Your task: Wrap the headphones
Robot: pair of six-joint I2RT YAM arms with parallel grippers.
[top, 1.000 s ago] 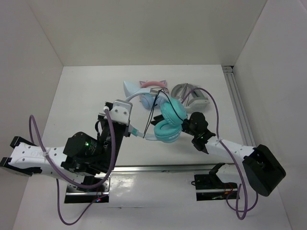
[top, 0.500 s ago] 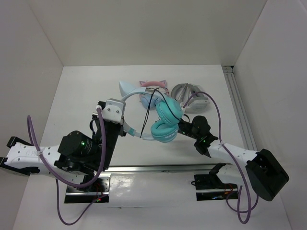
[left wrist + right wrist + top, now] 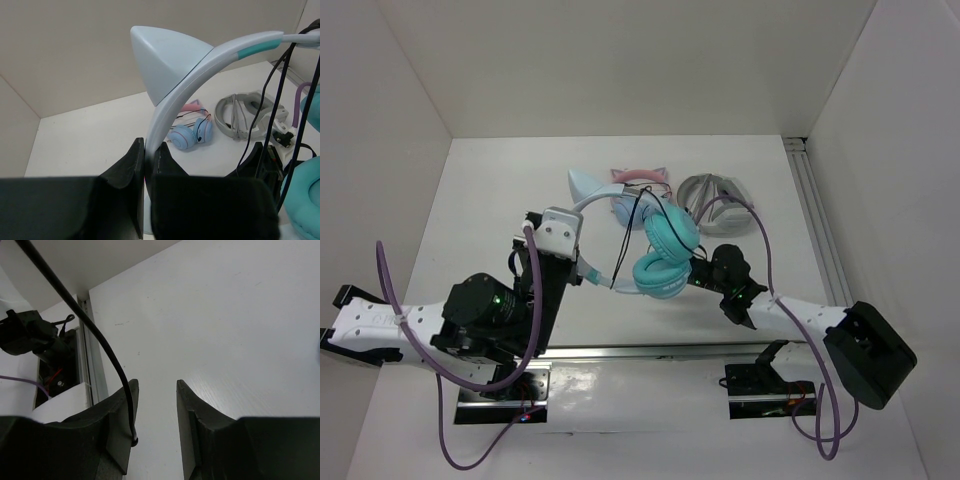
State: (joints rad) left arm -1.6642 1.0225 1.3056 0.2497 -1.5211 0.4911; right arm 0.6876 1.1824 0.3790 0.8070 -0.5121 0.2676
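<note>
Left fingers (image 3: 578,258) are fully closed on the white headband (image 3: 167,105) of the headphones (image 3: 665,255). The clamp sits on the left part of the band, just below one cat ear (image 3: 162,57). In the left wrist view the band rises out of the pinch and curves right to a teal slider strip. Band looks held up off the surface (image 3: 490,200), can't confirm for the cups. The two teal ear cups (image 3: 660,275) sit close together mid-surface, one near and one far, right of the left fingers. Thin black cable (image 3: 628,240) crosses the band loop from far to near. Right fingers (image 3: 705,268) reach in beneath the cups, partly open, with nothing pinched. In the right wrist view a black cable run drops along the inner face of one finger and touches it. The other finger is apart from it, with bare surface showing through the gap. Farther back, the pink-banded light-blue headphones (image 3: 638,190) lie just beyond the teal set. The folded grey-white headphones (image 3: 720,195) lie to their right; neither is touched by any fingers.
</note>
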